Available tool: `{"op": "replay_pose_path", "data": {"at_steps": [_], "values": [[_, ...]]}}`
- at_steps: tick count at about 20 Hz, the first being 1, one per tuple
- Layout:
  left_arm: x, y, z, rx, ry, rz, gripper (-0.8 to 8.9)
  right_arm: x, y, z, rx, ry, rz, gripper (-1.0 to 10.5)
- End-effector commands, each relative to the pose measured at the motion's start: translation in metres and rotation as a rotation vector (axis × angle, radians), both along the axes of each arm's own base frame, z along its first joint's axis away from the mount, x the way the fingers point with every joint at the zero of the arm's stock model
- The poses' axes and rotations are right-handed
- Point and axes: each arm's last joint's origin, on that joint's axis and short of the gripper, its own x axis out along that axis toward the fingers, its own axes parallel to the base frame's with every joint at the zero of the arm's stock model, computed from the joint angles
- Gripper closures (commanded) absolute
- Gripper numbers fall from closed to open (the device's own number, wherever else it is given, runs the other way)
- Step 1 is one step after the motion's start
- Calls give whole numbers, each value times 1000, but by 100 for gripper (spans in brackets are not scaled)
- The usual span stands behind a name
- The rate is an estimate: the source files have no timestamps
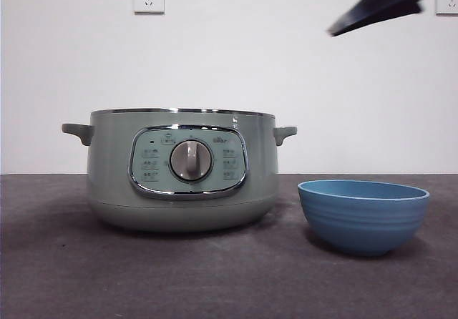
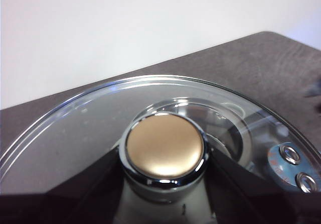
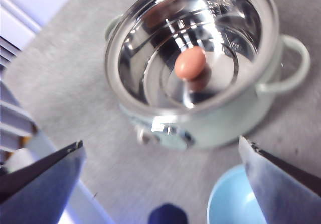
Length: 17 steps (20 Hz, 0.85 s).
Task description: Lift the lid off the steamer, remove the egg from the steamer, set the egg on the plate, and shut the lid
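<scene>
The left hand [image 2: 163, 204] is seen pinching the knob of the clear domed chrome-rimmed lid [image 2: 90, 133], held off the pot. The right hand [image 3: 160, 184], spread wide, is held high above the open sage-green steamer [image 1: 182, 169], where the reddish-brown egg [image 3: 190, 63] lies; the blue ribbed plate [image 1: 363, 215] stands beside it on the dark desk [image 1: 64, 262].

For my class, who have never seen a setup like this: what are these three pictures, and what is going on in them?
They show one moment of a two-armed table robot. The front view looks level across the table: the green steamer stands open, the blue plate, really a bowl, is beside it. The dark tip at the top is the right gripper. The other two pictures come from cameras on the wrists. The left gripper is shut on the knob of the glass lid, holding it away from the pot. The right wrist camera looks down between its open jaws into the pot, where the egg lies.
</scene>
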Motion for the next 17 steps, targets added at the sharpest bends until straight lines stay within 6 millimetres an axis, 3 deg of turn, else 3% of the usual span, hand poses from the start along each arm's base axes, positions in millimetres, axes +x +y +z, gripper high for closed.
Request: {"op": "replay_pose_path", "data": {"at_steps": [1, 6, 11, 17], "values": [[-21, 9, 4, -67, -36, 11, 822, 16, 27, 0, -42, 3, 0, 322], [-46, 22, -4, -60, -9, 54, 822, 48, 86, -9, -153, -1, 1, 324], [-52, 25, -8, -47, 19, 52, 822, 79, 139, -34, -232, 2, -2, 326], [-53, 25, -9, -44, 26, 47, 822, 106, 165, -76, -238, 4, -25, 382]]}}
